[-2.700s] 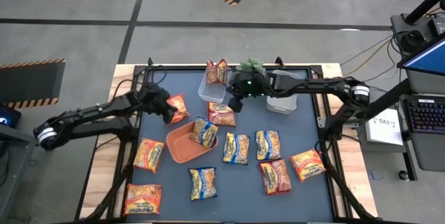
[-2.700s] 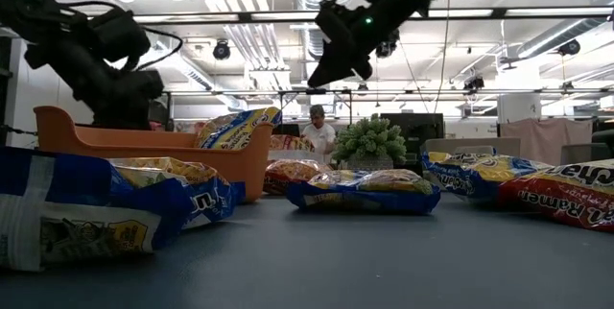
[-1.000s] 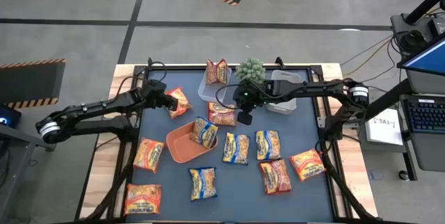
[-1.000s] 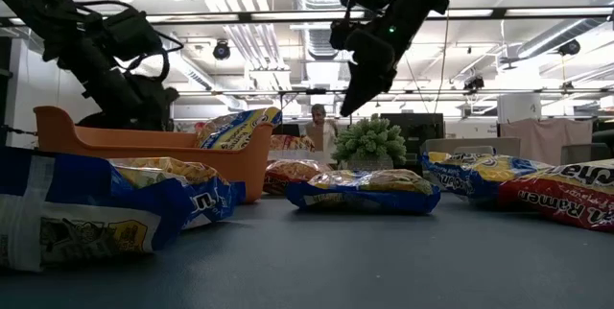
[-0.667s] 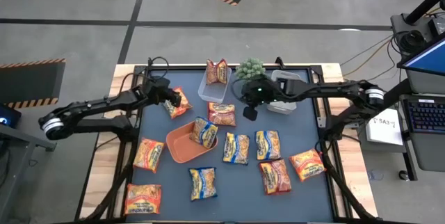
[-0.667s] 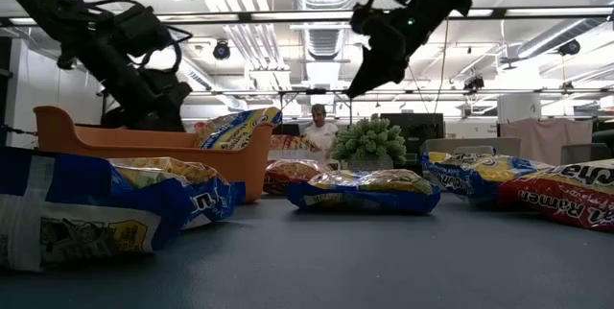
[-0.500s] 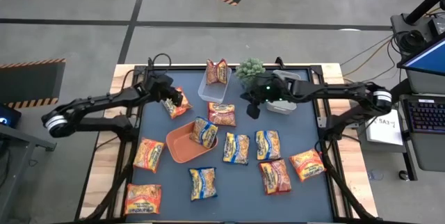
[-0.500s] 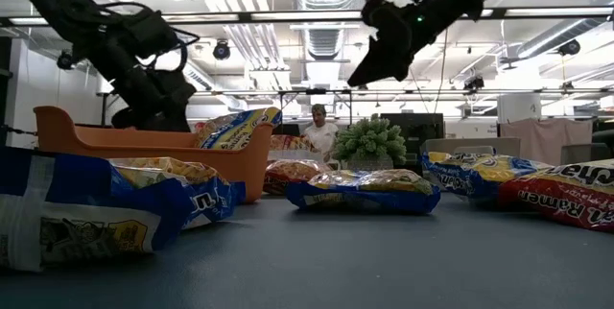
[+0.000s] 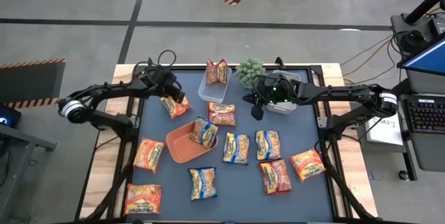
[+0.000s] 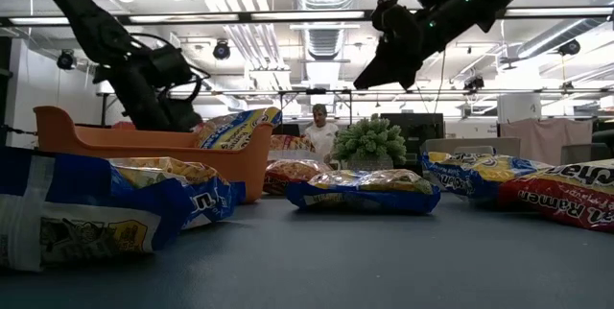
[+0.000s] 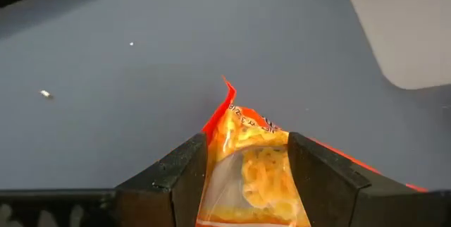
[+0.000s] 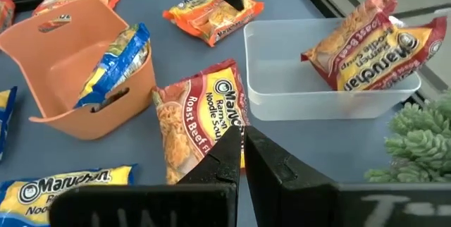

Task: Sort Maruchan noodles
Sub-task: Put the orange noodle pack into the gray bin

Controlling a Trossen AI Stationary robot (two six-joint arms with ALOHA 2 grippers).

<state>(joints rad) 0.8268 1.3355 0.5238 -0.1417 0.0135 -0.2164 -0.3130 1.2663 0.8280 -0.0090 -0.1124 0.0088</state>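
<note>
Maruchan noodles packets [image 9: 236,148] lay scattered over the dark table [image 9: 306,196]; one orange packet [image 11: 248,167] lay between the part-open fingers of our left gripper [image 9: 169,93], near the table's far left edge beside the clear tub [image 9: 206,93]. Our right gripper [image 9: 257,110] hung empty with its fingers pressed together, above the mat just beside a red-orange packet [image 12: 200,118] lying free.
</note>
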